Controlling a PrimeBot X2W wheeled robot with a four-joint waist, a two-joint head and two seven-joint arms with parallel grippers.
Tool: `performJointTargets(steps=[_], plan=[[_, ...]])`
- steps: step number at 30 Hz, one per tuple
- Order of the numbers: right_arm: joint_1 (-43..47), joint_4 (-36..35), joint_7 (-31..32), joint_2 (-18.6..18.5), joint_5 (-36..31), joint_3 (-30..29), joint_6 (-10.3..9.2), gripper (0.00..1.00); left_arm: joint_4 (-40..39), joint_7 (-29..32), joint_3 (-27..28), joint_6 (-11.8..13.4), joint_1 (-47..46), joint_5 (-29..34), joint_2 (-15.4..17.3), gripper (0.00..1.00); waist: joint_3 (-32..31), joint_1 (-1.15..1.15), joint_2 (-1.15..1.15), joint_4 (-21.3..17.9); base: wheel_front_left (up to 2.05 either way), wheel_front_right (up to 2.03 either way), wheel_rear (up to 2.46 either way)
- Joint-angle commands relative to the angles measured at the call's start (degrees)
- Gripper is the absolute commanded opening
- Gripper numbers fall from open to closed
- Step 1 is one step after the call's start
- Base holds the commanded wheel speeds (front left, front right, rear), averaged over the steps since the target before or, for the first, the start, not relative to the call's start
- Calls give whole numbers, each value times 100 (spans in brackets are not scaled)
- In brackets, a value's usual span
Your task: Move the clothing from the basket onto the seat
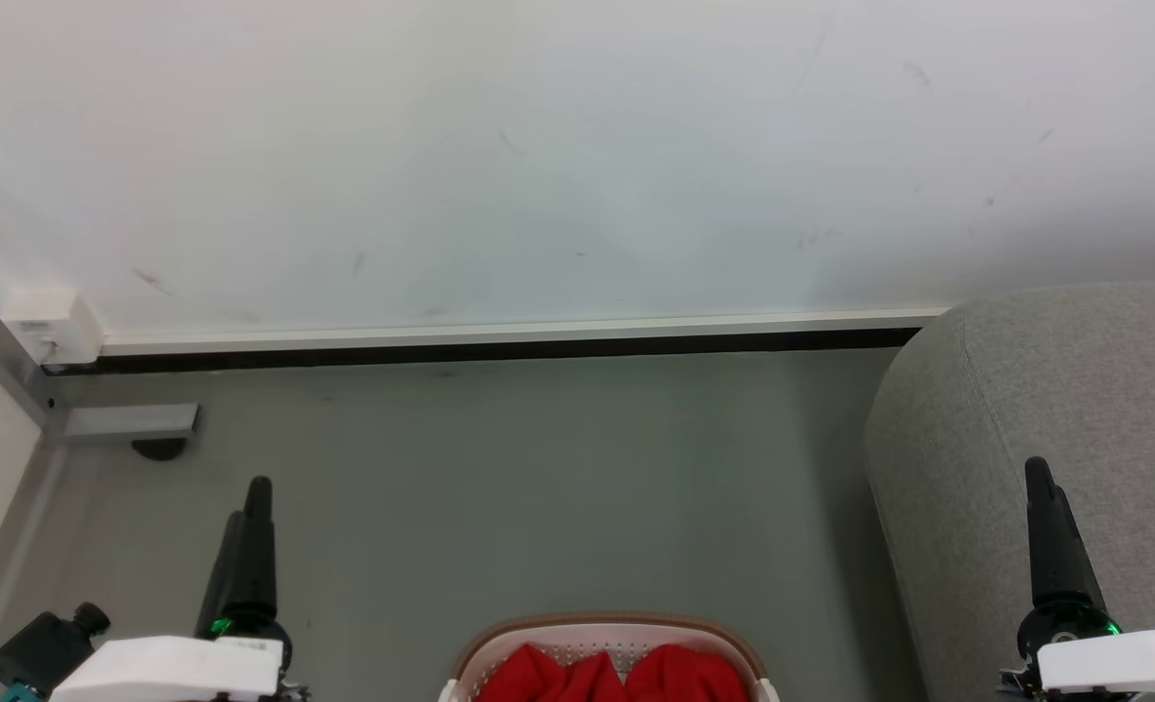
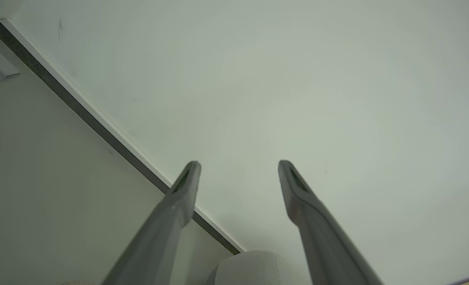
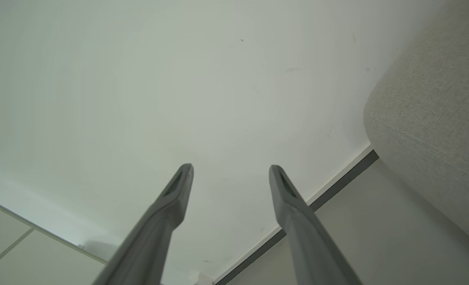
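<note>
Pale wall and grey-green floor back the scene. The seat rises at the right, and the basket sits low at front centre with the clothing bunched red inside it. The left gripper and right gripper are spread wide and empty, flanking the basket. The first reach seems due: best to bend at the waist, lower one gripper into a red mound, and pinch deep fabric rather than a loose edge.
</note>
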Motion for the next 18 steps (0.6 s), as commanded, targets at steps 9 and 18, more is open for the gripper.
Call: performJointTargets(steps=[9, 18], plan=[[-181, 68, -67, 97, -1546, -95, -5, 100, -112, -240, -83, -60, -48, 1262, 118, 100, 7, 0, 0, -24, 0, 0, 0], [-205, 328, -114, 209, -2674, -270, -6, 100, 23, -404, -131, -5, -1, 2173, 170, 100, -2, 0, 0, -47, 0, 0, 0]])
